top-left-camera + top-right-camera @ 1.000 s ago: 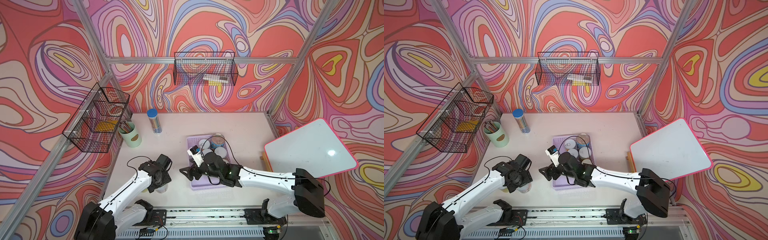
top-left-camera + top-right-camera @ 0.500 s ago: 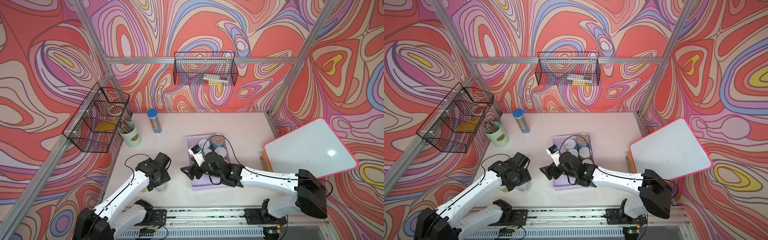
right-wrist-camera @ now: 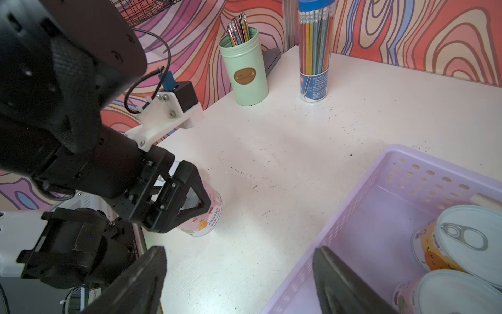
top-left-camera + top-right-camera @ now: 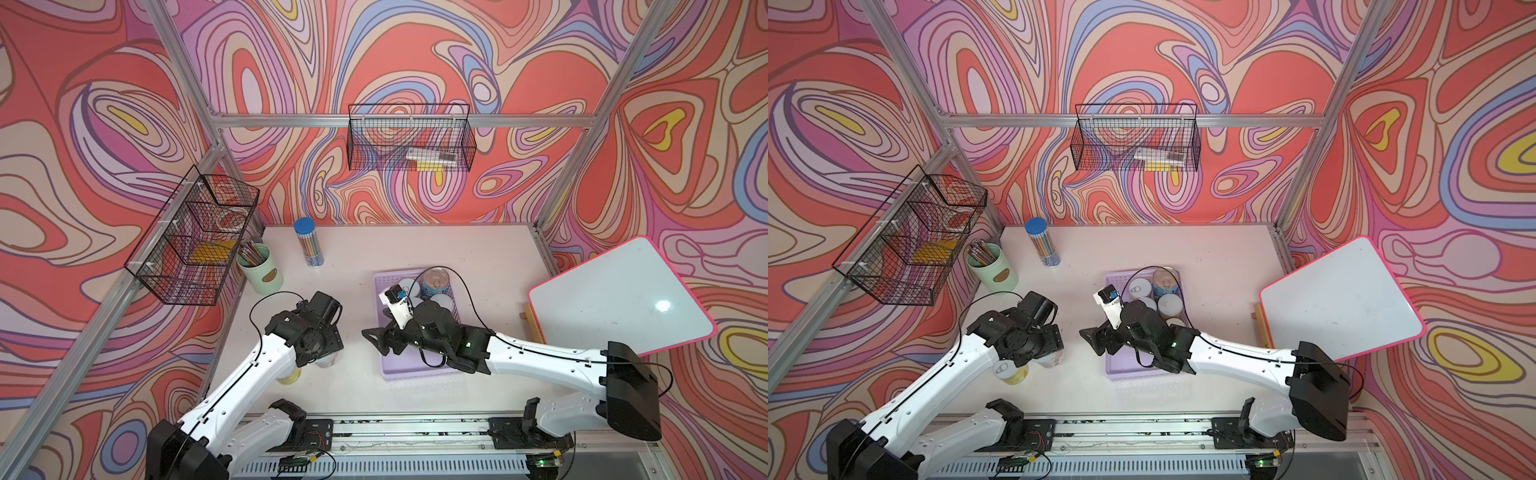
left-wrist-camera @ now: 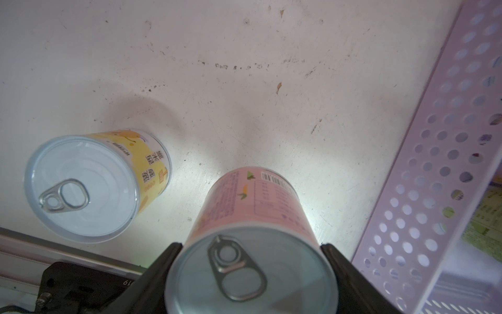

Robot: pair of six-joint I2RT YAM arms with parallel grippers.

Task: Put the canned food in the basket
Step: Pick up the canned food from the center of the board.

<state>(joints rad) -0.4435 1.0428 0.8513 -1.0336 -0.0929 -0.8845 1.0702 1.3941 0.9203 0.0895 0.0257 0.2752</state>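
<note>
Pink-labelled can [image 5: 252, 206] is lifted off the counter [image 5: 244, 81] near the lilac basket [image 5: 423, 174], my left end effector [image 5: 248, 252] clamped on its sides. A yellow-labelled can [image 5: 89, 185] stands farther from the basket. My right end effector [image 3: 239, 280] hangs wide and empty over the basket's wall.

The left gripper [image 5: 251, 252] closed in a little on the pink-labelled can [image 5: 252, 206]. In both top views its wrist crept slightly upward. The right arm's elbow housing [image 4: 631, 386] drifted slightly outward.
</note>
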